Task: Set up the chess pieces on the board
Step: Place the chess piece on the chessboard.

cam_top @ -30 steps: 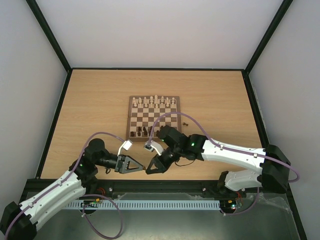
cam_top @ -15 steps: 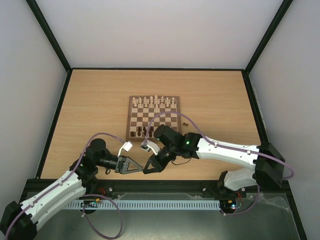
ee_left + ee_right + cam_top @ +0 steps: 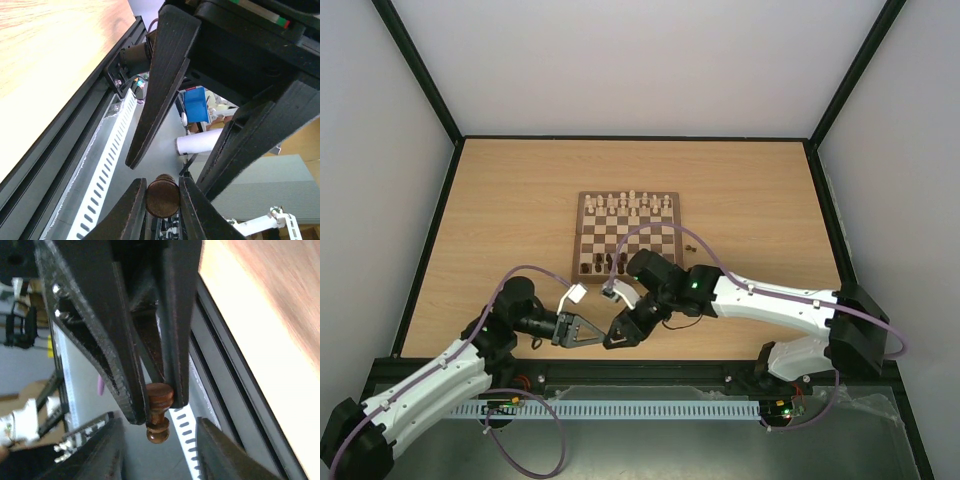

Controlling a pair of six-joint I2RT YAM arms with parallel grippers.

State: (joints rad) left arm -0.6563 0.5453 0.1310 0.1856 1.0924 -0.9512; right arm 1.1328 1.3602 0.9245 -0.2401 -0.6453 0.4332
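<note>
A small dark brown chess piece (image 3: 162, 196) is pinched at its round base between my left gripper's (image 3: 162, 184) fingers, which are shut on it. In the right wrist view the same pawn-like piece (image 3: 159, 401) juts out from those fingers (image 3: 176, 315). My right gripper (image 3: 159, 426) stands open around it, its fingers apart on either side without touching. Both grippers meet tip to tip (image 3: 607, 338) over the table's near edge, in front of the board (image 3: 582, 238). Several dark chess pieces (image 3: 602, 264) stand on the board's near left squares.
Cream chessmen (image 3: 630, 205) fill the board's far rows. A loose dark piece (image 3: 691, 245) lies on the table just right of the board. A black rail (image 3: 650, 368) and a slotted cable duct (image 3: 640, 410) run below the grippers.
My left gripper has shut on the dark piece that the right gripper held. The right gripper has opened and let go of it. The right arm shifted slightly left.
</note>
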